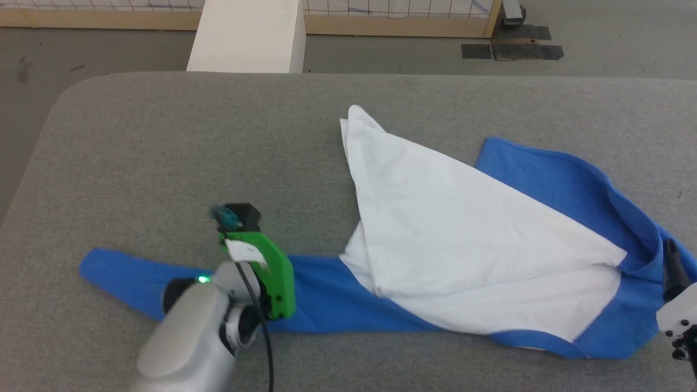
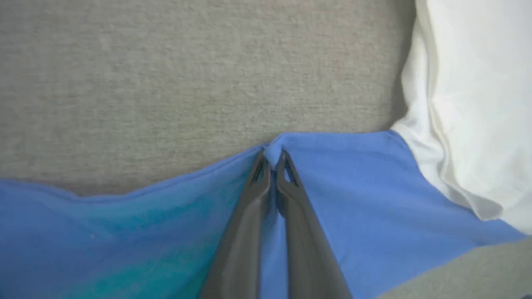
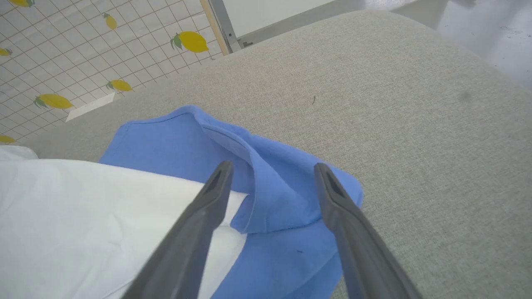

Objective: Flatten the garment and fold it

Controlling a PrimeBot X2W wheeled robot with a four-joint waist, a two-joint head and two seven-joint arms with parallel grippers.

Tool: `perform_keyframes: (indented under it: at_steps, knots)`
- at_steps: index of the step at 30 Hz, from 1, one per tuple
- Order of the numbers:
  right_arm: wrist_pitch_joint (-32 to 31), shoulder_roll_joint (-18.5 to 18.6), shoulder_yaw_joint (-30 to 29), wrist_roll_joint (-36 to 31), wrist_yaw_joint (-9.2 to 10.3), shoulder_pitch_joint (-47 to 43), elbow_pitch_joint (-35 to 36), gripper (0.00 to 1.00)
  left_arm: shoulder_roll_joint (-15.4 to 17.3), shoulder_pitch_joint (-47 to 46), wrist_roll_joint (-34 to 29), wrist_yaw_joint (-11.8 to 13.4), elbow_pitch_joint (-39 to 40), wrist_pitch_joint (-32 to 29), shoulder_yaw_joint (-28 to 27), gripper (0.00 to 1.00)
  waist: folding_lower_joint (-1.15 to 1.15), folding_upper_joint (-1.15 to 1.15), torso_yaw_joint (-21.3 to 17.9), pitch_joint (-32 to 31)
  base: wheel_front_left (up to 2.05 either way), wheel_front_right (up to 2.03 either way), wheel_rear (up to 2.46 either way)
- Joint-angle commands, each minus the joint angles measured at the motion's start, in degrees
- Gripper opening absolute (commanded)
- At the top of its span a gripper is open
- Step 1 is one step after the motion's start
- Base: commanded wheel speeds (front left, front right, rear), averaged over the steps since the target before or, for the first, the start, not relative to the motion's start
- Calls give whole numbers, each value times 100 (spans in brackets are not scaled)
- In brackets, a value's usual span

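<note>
Pinching a small ridge of blue sleeve edge, left tool (image 2: 273,155) is clamped tight on the garment (image 1: 463,239). Right tool (image 3: 272,174) gapes, jaws well apart, over the garment's crumpled blue cloth at the opposite end. Garment lies spread across grey desk (image 1: 163,163), white body folded into a triangle, one sleeve stretched flat past the left tool.

The right gripper (image 3: 273,168) holds its two dark fingers wide apart over a folded blue part of the shirt (image 3: 158,145). The white part of the shirt lies at the left, under one finger. Around it is the grey table (image 3: 395,104). Behind stands a white grid sheet (image 3: 83,37) with yellow lemons.
</note>
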State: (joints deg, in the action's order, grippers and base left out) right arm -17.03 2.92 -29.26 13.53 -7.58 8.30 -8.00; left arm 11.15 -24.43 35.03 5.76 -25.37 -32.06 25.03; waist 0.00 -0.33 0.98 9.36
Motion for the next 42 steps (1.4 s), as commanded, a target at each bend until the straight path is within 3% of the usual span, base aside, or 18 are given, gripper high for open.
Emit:
perform_keyframes:
  at_steps: [1, 4, 12, 18, 19, 20, 25, 34, 39, 42]
  knots:
    - [51, -4, 26, 15, 9, 103, -16, 100, 143, -182, 11, 140, -31, 133, -178, 0, 0, 33, 10, 43, 0, 0, 0]
    - [50, -4, 78, 6, 9, 148, -5, 100, 320, -492, 79, 292, -32, 330, -534, 0, 0, 33, -22, 143, 0, 0, 0]
    - [38, -4, 198, -16, 9, 303, 101, 100, 915, -1311, 42, 418, -202, 651, -1077, 0, 0, 33, -253, 625, 0, 0, 0]
    - [79, -4, 314, 18, 9, 386, 89, 100, 999, -1569, 106, 435, -487, 910, -1276, 0, 0, 33, -336, 890, 0, 0, 0]
    - [89, -4, 327, 18, 9, 397, 72, 100, 970, -1559, 150, 432, -542, 909, -1296, 9, 0, 33, -331, 894, 0, 0, 0]
    - [101, -4, 337, 17, 9, 404, 47, 100, 926, -1540, 195, 406, -593, 907, -1297, 100, 0, 33, -309, 881, 0, 0, 0]
    - [152, -4, 381, -24, 9, 409, 9, 100, 812, -1471, 361, 240, -578, 1345, -1442, 100, 0, 33, -133, 657, 0, 0, 0]
    - [42, -4, 670, -144, 9, 289, 263, 100, 924, -602, 271, -221, 413, 3199, -1784, 100, 0, 33, 222, 39, 0, 0, 0]
    - [-211, -4, 1088, -222, 9, 184, 460, 100, 839, 429, 40, -278, 972, 4245, -1794, 100, 0, 33, 345, -177, 0, 0, 0]
    - [-432, -4, 1385, -270, 9, 147, 521, 100, 692, 948, -67, -232, 1229, 4535, -1792, 100, 0, 33, 414, -240, 0, 0, 0]
